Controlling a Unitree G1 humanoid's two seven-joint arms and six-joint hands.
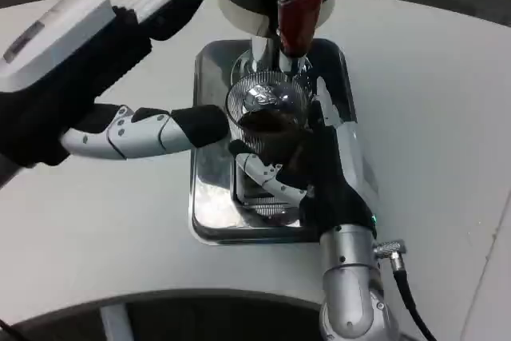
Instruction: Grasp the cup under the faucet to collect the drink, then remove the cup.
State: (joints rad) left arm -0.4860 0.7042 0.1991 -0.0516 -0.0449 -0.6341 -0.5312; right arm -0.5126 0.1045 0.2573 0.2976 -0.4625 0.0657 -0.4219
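Clear cup (267,113) with dark drink in its lower part, under the faucet (299,21), above the far half of the steel tray (209,197). Right hand (319,169) grips the cup, fingers wrapped around its near side. Left hand (88,93), over the tray's left edge, holds nothing; its fingers (152,129) reach toward the dispenser's dark body.
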